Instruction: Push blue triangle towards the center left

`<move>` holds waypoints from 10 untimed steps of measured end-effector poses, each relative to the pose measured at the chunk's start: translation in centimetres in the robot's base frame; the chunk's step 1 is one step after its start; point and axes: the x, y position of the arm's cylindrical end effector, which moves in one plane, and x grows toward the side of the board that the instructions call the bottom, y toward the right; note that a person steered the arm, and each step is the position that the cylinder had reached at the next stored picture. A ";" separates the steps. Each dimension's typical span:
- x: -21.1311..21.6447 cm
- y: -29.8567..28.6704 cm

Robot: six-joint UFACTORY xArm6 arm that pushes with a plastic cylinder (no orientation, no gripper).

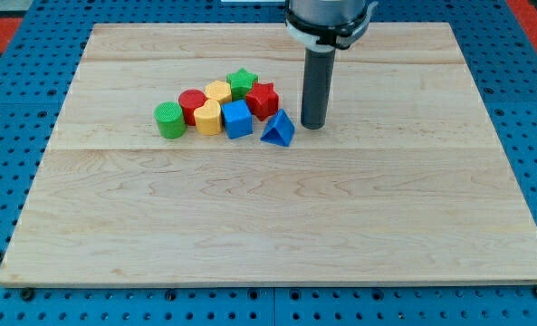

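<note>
The blue triangle lies on the wooden board, a little above the middle, at the right end of a cluster of blocks. My tip stands on the board just to the right of the blue triangle, a small gap apart. The dark rod rises straight up to the arm at the view's top.
Left of the triangle sit a blue cube, a red star, a green star, a yellow hexagon, a yellow heart-like block, a red cylinder and a green cylinder. A blue perforated surface surrounds the board.
</note>
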 end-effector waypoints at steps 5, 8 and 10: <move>6.7 -8.5; 10.3 -18.9; 10.5 -22.3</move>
